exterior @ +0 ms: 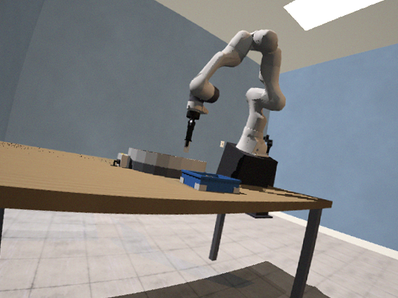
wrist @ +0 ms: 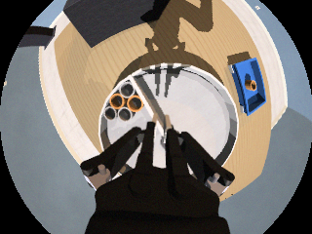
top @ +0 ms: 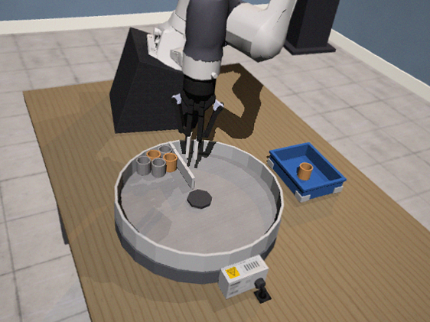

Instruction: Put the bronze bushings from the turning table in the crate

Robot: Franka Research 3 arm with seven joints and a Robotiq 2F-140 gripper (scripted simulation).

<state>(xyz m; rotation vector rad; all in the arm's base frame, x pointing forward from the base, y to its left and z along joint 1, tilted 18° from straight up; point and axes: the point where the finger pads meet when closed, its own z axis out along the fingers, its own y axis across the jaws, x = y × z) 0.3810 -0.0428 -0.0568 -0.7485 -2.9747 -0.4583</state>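
Observation:
My gripper (top: 190,158) (exterior: 186,148) (wrist: 160,120) is nearly closed, with a narrow empty gap between its fingertips, above the turning table (top: 232,220) (exterior: 168,160) (wrist: 200,107) near the divider. Two bronze bushings (top: 170,165) (top: 153,155) stand on the turning table, left of the divider in the top view. Three steel bushings stand packed around them: one steel bushing (top: 143,166) at the left, one steel bushing (top: 158,168) in front, and one steel bushing (top: 165,149) behind, partly hidden. A third bronze bushing (top: 304,173) stands in the blue crate (top: 323,193) (exterior: 213,184).
A thin white divider (top: 193,182) runs inward from the turning table's rim, beside the bushings. A dark hub (top: 199,199) sits at the centre. A white box (top: 243,277) with a yellow label is at the front rim. The robot's black base (top: 150,100) stands behind.

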